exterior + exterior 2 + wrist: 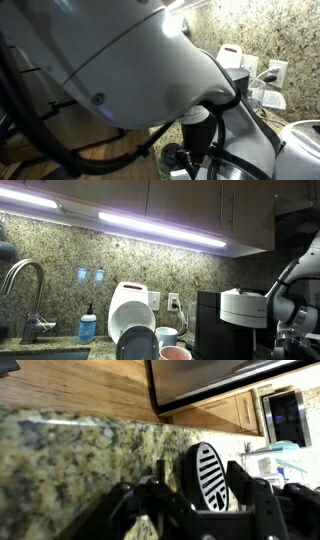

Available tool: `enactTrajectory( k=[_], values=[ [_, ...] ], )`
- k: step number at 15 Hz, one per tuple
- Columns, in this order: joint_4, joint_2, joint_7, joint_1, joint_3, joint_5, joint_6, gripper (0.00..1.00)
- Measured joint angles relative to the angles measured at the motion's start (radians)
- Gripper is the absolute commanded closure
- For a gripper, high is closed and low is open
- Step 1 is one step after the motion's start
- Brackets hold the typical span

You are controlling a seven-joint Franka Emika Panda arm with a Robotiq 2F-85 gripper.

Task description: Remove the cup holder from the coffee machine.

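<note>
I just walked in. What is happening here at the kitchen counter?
A robot arm is working beside the coffee machine. In the wrist view, the black grated cup holder lies flat between the fingers of the gripper, by the granite counter and out of the machine. The jaws are parted, with a gap on one side of the disc, so it does not look firmly held.
</note>
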State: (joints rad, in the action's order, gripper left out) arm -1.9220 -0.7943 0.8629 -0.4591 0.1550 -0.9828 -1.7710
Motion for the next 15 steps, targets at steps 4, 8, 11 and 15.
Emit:
enactTrajectory(
  k=[4, 8, 11, 15],
  values=[
    [0.000, 0.000, 0.000, 0.000, 0.000, 0.000, 0.000, 0.09],
    [0.001, 0.005, -0.001, 0.001, 0.000, 0.000, 0.011, 0.00],
    [0.000, 0.014, -0.003, 0.006, 0.005, 0.001, 0.010, 0.00],
    [-0.001, 0.015, -0.004, 0.015, 0.013, 0.001, 0.010, 0.00]
  ],
)
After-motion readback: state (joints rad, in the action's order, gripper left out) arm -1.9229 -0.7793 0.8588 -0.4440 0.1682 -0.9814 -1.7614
